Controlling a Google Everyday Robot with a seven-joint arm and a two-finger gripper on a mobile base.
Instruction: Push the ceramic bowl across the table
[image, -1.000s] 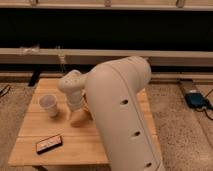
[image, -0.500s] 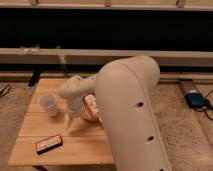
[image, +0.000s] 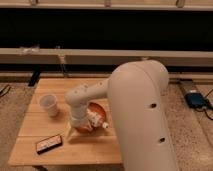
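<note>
The ceramic bowl (image: 95, 109) is orange-brown and glossy and sits near the middle of the light wooden table (image: 50, 135), partly hidden by my white arm. My gripper (image: 80, 126) hangs at the bowl's near left rim, low over the table top, close against the bowl. A white part with red marks (image: 100, 120) lies over the bowl's front.
A small translucent plastic cup (image: 49, 105) stands at the table's left. A dark flat rectangular object with a red edge (image: 49, 143) lies near the front left corner. My large white arm (image: 142, 120) covers the table's right side. A blue device (image: 196, 100) lies on the floor at right.
My arm has swung toward the table's front. More of the bowl now shows, with the gripper at its near left rim instead of over it.
</note>
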